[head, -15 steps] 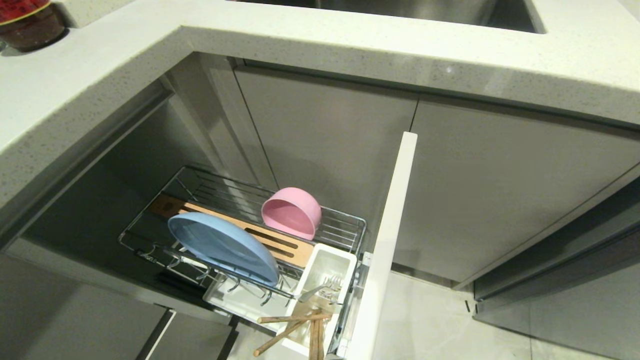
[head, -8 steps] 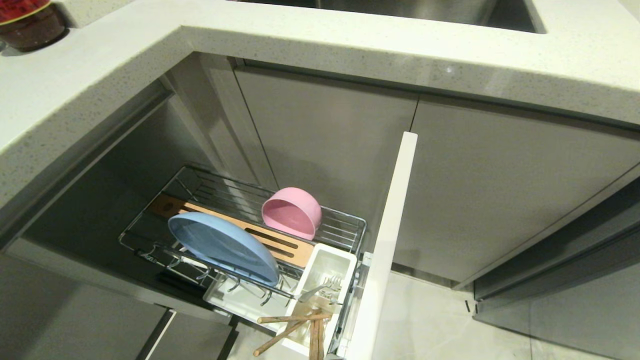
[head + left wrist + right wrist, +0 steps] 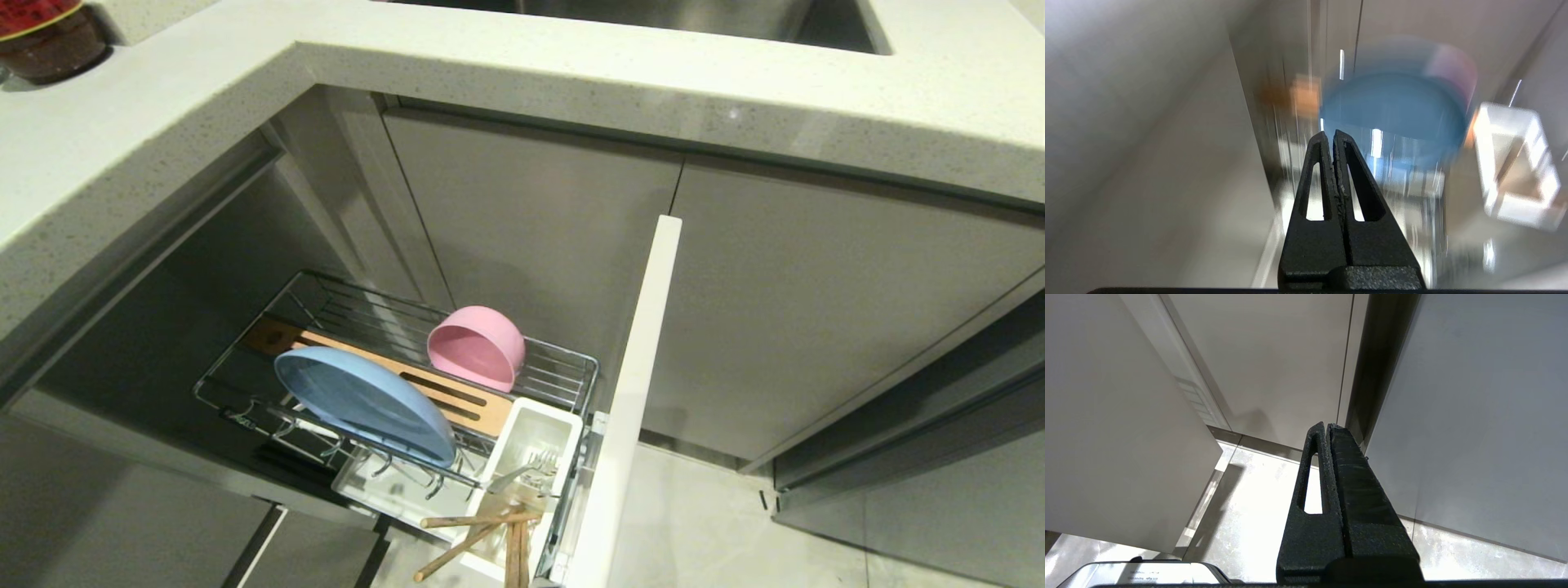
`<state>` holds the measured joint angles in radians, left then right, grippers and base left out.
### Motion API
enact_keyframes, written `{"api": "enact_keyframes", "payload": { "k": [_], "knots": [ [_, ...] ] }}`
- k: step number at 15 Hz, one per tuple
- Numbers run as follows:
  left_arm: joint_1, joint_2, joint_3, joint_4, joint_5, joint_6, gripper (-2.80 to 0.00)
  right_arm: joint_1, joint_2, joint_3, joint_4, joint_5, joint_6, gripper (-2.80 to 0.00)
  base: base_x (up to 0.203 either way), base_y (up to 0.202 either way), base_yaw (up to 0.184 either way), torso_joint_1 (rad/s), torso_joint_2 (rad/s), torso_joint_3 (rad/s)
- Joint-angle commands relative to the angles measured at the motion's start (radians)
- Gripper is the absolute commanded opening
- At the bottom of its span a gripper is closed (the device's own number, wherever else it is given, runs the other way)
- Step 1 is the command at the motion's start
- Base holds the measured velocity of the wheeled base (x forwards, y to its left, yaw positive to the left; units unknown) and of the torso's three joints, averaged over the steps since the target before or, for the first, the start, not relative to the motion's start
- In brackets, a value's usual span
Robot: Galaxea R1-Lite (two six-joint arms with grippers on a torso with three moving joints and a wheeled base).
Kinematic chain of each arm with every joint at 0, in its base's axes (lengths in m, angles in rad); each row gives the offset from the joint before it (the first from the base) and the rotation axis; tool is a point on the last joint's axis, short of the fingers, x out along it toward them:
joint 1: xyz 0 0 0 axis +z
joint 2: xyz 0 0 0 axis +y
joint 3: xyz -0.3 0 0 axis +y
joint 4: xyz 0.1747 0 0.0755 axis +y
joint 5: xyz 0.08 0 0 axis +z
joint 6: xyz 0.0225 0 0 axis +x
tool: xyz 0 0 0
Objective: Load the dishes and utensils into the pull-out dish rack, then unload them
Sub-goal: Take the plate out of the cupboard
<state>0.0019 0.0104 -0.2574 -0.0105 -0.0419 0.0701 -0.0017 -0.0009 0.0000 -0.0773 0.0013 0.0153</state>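
Pull-out dish rack (image 3: pixel 563 371) sits slid out from under the worktop (image 3: pixel 571 82), fully loaded. Blue plate (image 3: pixel 363 400) stands tilted in the prongs along the rack's front edge, pink bowl (image 3: pixel 478 347) lies on its side by the back edge, and the fork (image 3: pixel 522 472) and chopsticks (image 3: pixel 478 531) poke out of the white cup (image 3: pixel 535 437) at the panel end. Left gripper (image 3: pixel 1331 136) has its fingers pressed together, empty, pointing toward the plate. Right gripper (image 3: pixel 1327 428) is also pinched closed on nothing, aimed at the cabinet doors (image 3: pixel 1274 359) and floor (image 3: pixel 1257 506).
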Motion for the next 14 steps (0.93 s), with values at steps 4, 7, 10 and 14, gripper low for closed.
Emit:
{"api": "enact_keyframes", "payload": {
  "k": [4,7,10,14],
  "knots": [
    [0.020,0.298,-0.505,0.056,0.012,0.022,-2.80,0.000,-0.001,0.026,-0.001,0.000,0.000,-2.80,0.000,0.000,0.000,0.000,0.00,0.000],
    [0.050,0.518,-0.756,0.027,0.036,0.057,-2.80,0.000,-0.001,0.026,-0.001,0.000,0.000,-2.80,0.000,0.000,0.000,0.000,0.00,0.000],
    [0.073,0.730,-0.996,0.004,0.116,0.004,-2.80,0.000,-0.001,0.026,-0.001,0.000,0.000,-2.80,0.000,0.000,0.000,0.000,0.00,0.000],
    [-0.058,0.842,-1.055,0.071,0.180,-0.275,-2.80,0.000,-0.001,0.026,-0.001,0.000,0.000,-2.80,0.000,0.000,0.000,0.000,0.00,0.000]
  ]
}}
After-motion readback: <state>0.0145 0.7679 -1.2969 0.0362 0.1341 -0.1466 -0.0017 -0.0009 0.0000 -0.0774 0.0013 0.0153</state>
